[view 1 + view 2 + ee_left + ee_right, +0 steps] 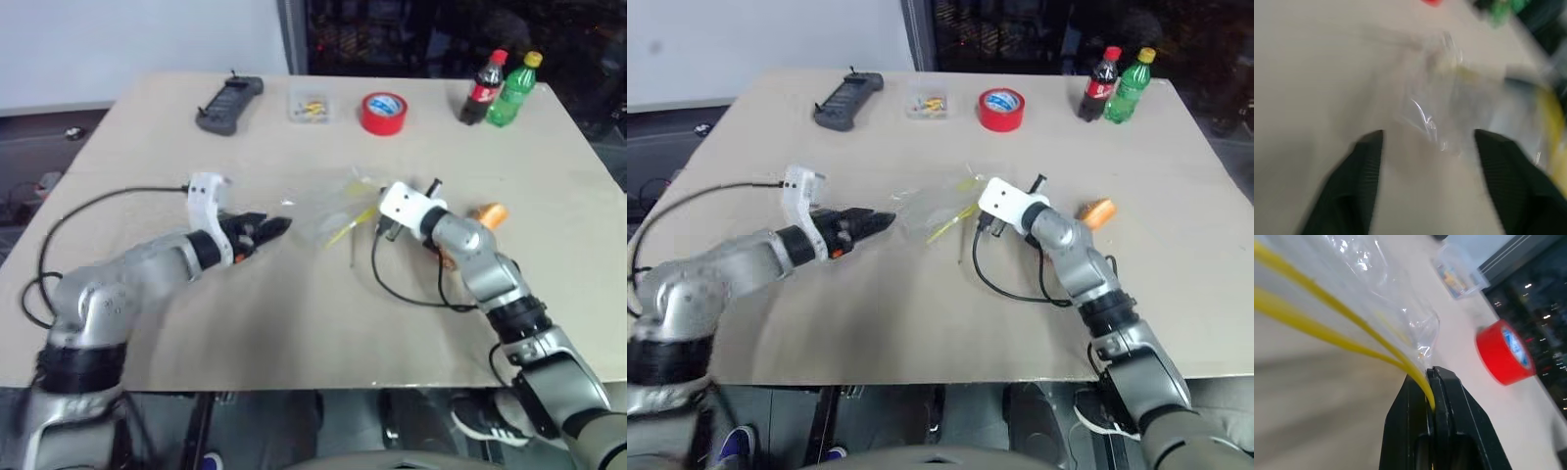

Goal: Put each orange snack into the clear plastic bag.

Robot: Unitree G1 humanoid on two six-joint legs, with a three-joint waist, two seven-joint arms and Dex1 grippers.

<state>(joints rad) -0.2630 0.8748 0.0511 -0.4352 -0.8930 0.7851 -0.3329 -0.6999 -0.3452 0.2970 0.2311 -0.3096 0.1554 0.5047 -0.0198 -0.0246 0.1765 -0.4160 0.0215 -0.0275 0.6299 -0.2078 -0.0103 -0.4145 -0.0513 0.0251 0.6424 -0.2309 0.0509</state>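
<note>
The clear plastic bag (328, 217) is near the middle of the table (294, 323), between the two arms. It is crinkly and see-through, with a yellow strip (1327, 308) along its edge. The right end effector (1431, 377) has its two black fingers pressed together on that yellow strip, so it is pinching the bag by the edge. The bag looks a bit lifted on that side, but it is hard to tell if all of it is off the table. The left end effector (269, 228) points at the other side of the bag from close by. Its two black fingers (1364, 171) are spread apart, and the bag sits just past their tips, not held by them. One orange snack (488, 213) lies on the table just behind the right arm, on the far side from the bag. It is not in the bag. Part of something orange also shows under the right wrist, but it is too hidden to say what it is. At the far side of the table there is a red tape roll (383, 113), a small clear box (311, 106) with yellow bits in it, and a dark grey handset (229, 104). In the far right corner stand a cola bottle (485, 88) and a green bottle (513, 90), side by side and upright.
</note>
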